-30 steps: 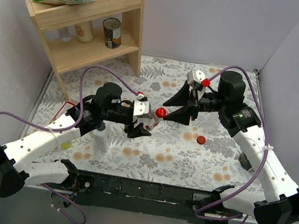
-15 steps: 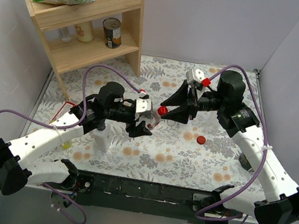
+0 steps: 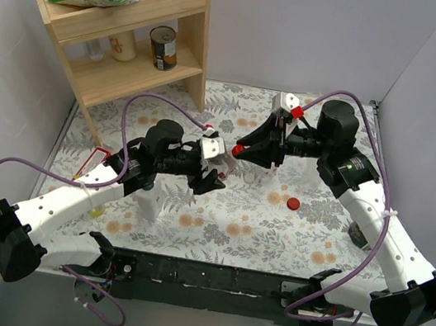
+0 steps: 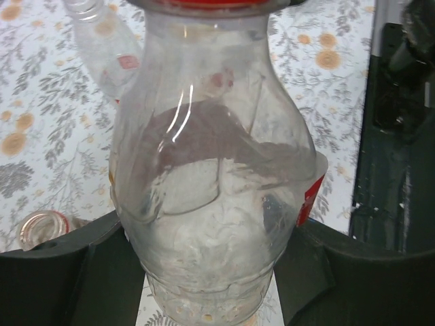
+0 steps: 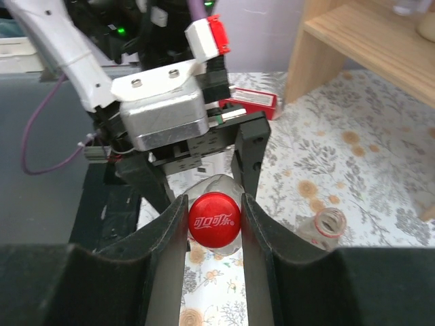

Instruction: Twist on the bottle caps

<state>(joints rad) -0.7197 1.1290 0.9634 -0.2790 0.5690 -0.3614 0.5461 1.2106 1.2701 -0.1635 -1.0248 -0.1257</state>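
Red cap atop bottle, in R gripper

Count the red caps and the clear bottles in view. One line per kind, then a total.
Red caps: 2 (gripped cap, loose cap)
Clear bottles: 3 (held bottle, upper-left bottle, lower-left bottle)
Total: 5

Two red caps, three clear bottles, one white bottle
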